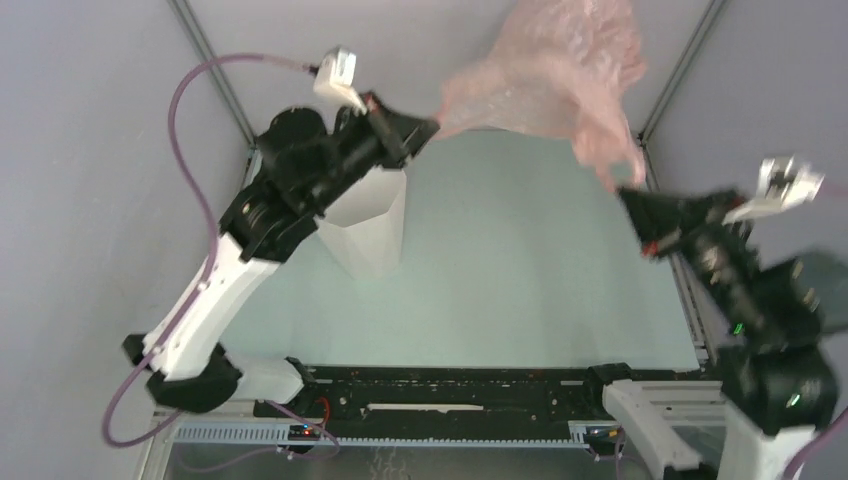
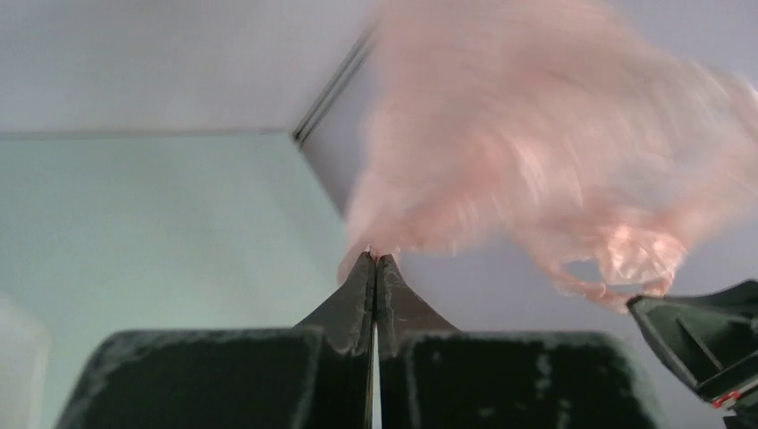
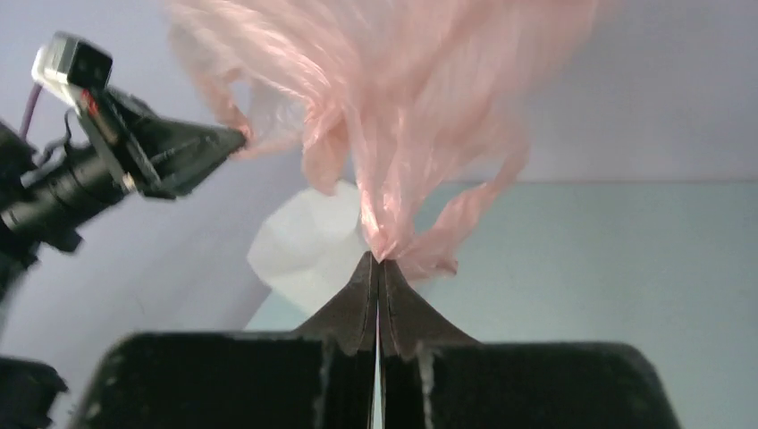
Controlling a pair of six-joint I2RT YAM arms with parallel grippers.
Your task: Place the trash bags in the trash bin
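**Bag stretched in mid-air, bin under the left arm**

On the left, I am pinching one edge of the bag [image 1: 560,70] in the left gripper [image 1: 430,126], jaws pressed together on the film, just above the bin [image 1: 372,225]. The bin is standing upright on the table [image 1: 520,270], its mouth partly hidden by that arm. I am holding the bag spread high between the arms, probably so it hangs free of the table for lowering into the bin. On the right, the right gripper [image 1: 628,196] is clamping a twisted tail of film, well apart from the bin. Bare table is lying between them. A frame post [image 1: 680,70] is standing close to the right arm, so I judge moving inward the freer way.
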